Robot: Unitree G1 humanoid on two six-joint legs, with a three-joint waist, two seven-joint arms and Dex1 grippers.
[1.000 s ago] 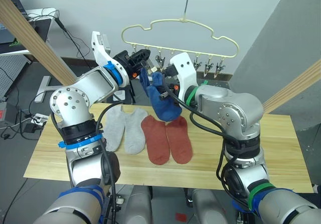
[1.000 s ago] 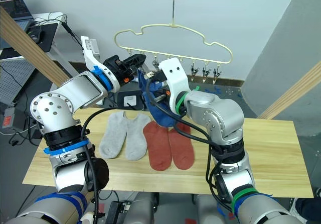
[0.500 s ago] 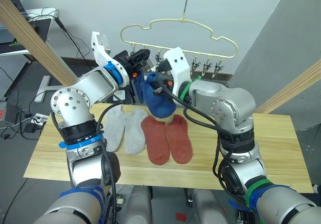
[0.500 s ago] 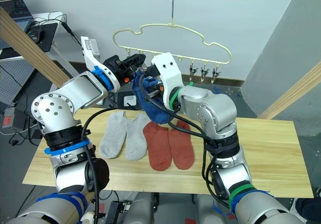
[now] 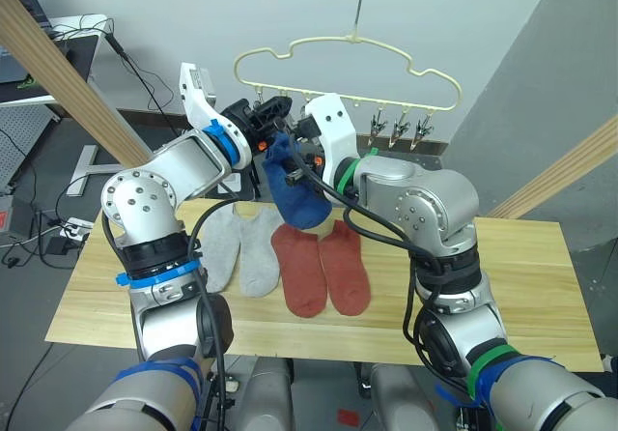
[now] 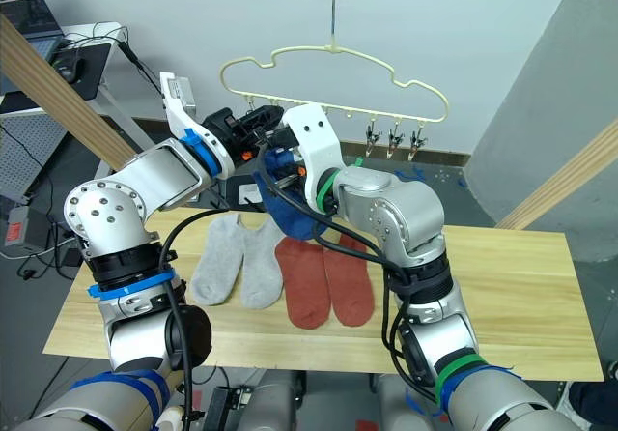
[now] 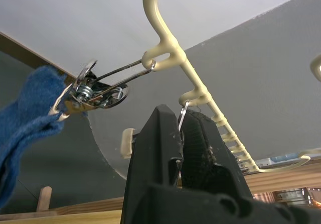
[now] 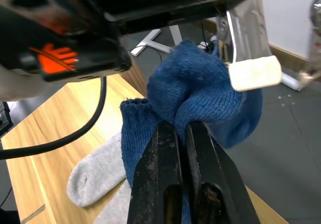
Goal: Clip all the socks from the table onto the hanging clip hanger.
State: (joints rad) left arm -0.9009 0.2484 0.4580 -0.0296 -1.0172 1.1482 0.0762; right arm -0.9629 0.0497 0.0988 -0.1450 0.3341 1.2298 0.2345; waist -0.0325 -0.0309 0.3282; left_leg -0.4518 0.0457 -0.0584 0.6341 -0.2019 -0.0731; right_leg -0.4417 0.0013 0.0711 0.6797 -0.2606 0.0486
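Two grey socks, two red socks, one hanger.

Both arms and the blue knit sock crowd the left clips of the thin pale-yellow wire hanger; its right clips hang free.

Two pale wooden poles slant in from either side. Behind, a white wall meets a grey panel. Black cables trail over the grey floor, near a power strip.
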